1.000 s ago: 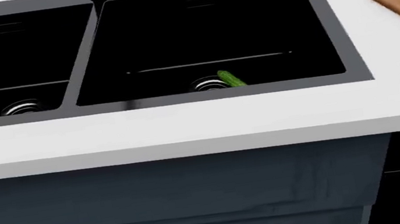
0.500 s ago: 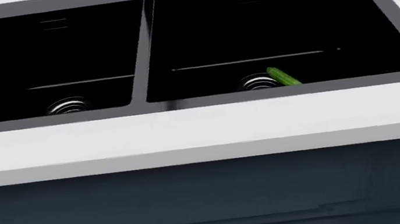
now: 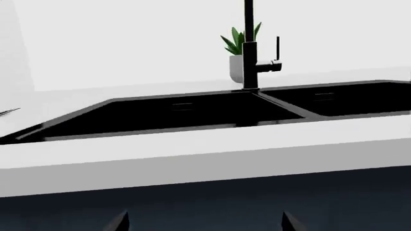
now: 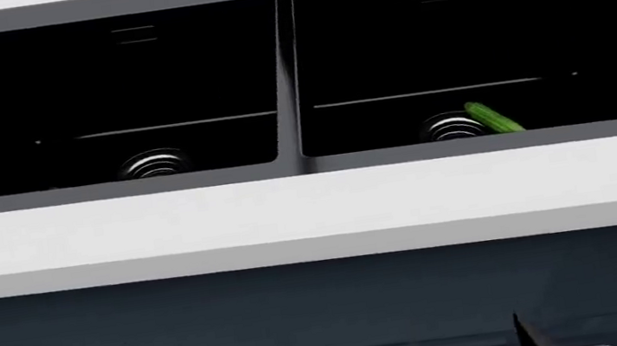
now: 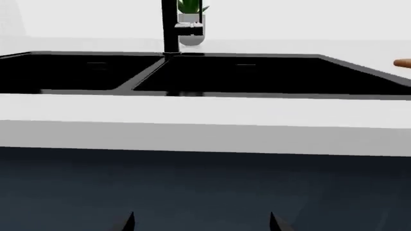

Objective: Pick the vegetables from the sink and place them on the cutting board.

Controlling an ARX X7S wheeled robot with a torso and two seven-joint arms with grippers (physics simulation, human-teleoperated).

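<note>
Cucumber (image 4: 492,117) seen in sink's (image 4: 296,170) right basin, angled diagonally beside drain; right fingers (image 4: 526,337) nearer, spread wide, held low.

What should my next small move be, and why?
Probably raise the right gripper over the counter edge toward the right basin. The cucumber lies beside that basin's drain, while both grippers sit low in front of the cabinet, open and empty. No tomato is visible.

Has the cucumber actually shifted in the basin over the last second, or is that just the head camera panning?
No. The cucumber still lies just right of the right basin's drain, as before. Sink and cucumber slid rightward together, so the view moved.
</note>
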